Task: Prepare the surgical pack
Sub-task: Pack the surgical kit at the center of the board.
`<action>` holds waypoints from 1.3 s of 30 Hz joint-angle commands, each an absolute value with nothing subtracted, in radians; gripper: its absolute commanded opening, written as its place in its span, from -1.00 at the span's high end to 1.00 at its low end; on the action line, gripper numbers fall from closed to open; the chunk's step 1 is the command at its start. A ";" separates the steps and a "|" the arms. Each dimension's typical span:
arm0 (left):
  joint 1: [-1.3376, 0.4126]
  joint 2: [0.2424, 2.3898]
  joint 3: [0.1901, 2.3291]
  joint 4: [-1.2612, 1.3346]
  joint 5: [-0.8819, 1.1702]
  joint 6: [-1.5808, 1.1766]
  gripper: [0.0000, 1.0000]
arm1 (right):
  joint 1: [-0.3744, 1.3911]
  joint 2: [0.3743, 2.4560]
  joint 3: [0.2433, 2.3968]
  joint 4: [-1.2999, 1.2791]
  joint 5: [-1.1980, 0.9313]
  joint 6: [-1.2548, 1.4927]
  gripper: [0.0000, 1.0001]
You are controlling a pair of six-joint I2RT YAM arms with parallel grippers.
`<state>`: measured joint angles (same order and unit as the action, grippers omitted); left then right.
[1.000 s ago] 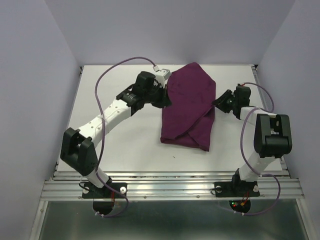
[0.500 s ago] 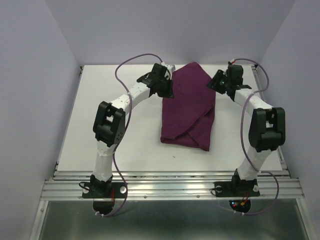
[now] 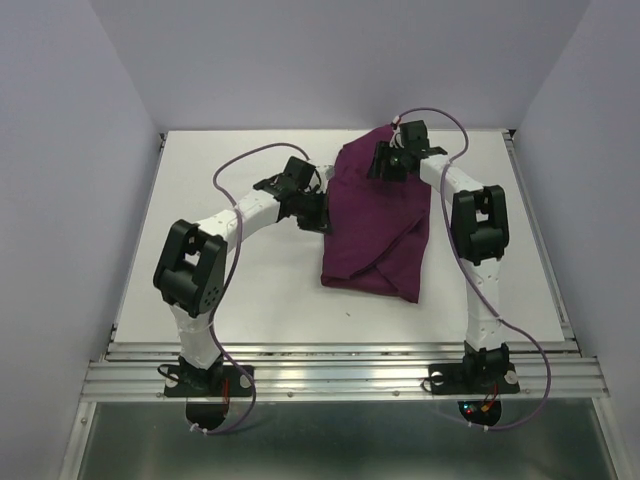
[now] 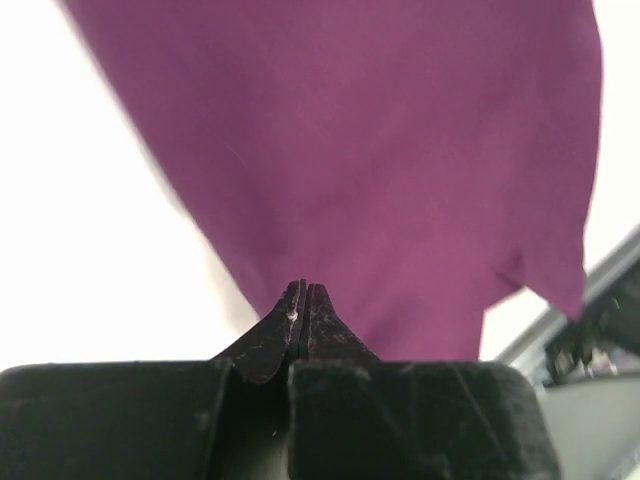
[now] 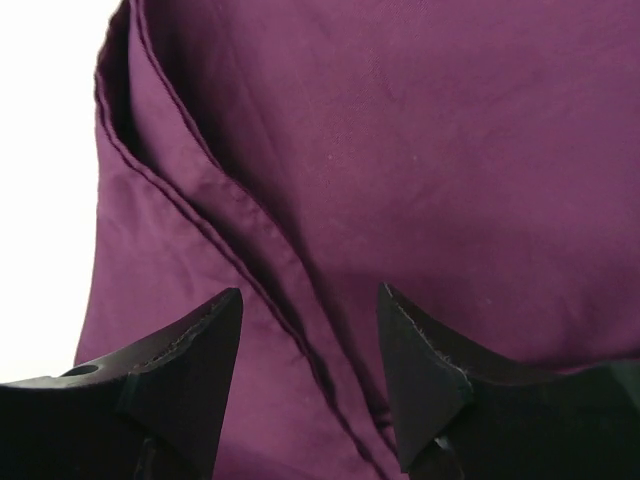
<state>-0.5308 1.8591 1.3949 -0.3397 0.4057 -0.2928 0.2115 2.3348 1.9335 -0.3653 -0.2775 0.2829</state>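
We see the purple cloth (image 3: 380,225) lying folded on the white surface (image 3: 250,290), right of the middle and toward the far side. Its layers overlap into a long bundle with a blunt point at the near right end. No tray, scissors, gauze or packets show in any view, so we cannot tell what the cloth holds.

The left arm (image 3: 240,215) reaches from the near left corner across to the left edge of the cloth. From above, its jaws sit right at that edge. In the left wrist view the left jaws are pressed tight together, tips meeting, with the cloth's edge running slantwise beyond them and bare white surface to its left. We cannot tell whether a pinch of cloth is caught between the tips.

The right arm (image 3: 478,220) rises on the right and bends over to the far end of the cloth, with its wrist above the far edge. In the right wrist view the right jaws stand well apart and hold nothing. Below them lies the cloth (image 5: 400,150), and a hemmed fold (image 5: 230,250) runs slantwise from the upper left down between the two tips. We cannot tell whether the tips touch the cloth.
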 commanded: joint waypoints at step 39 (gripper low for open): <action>-0.643 1.890 1.106 -0.092 0.660 -0.327 1.00 | 0.239 2.293 1.856 -0.118 -0.198 0.319 0.99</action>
<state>-0.6376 1.8709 1.1347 -0.0788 0.6205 -0.3420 0.2329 2.3508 1.8481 -0.2493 -0.2955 0.2905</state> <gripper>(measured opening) 0.022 0.021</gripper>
